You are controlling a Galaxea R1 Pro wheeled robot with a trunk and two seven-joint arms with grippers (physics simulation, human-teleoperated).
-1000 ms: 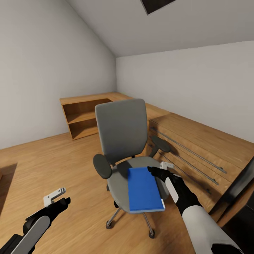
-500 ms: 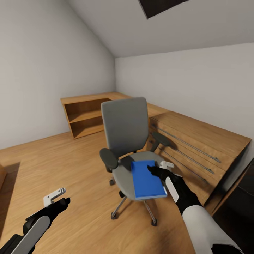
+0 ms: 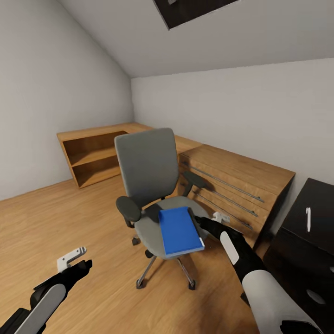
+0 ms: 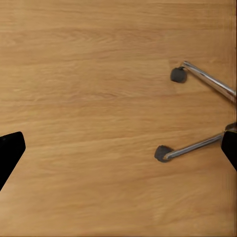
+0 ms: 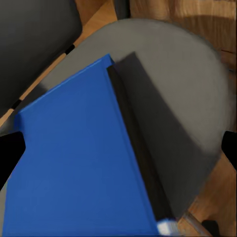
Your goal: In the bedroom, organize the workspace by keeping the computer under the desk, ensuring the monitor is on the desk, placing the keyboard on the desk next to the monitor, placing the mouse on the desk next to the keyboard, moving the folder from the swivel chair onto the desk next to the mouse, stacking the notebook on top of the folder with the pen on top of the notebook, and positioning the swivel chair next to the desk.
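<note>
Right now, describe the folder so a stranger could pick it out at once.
Find the grey swivel chair standing on the wood floor in front of the light wood drawer chest. On its padded seat lies the folder, a flat rectangle just ahead of the right claw. It is the one bright blue thing among greys and browns.

Ahead of my right gripper (image 3: 204, 223) the folder (image 3: 179, 230) lies flat on the swivel chair (image 3: 153, 195) seat, nothing above it, so I have free room from the top. The chair back stands beyond it and an armrest (image 3: 194, 179) rises on the far right side. The wooden drawer chest (image 3: 232, 183) crowds just right of my arm, the desk (image 3: 310, 232) further right. My left gripper (image 3: 74, 260) hangs over bare floor (image 4: 89, 113), only chair legs (image 4: 195, 146) nearby.
</note>
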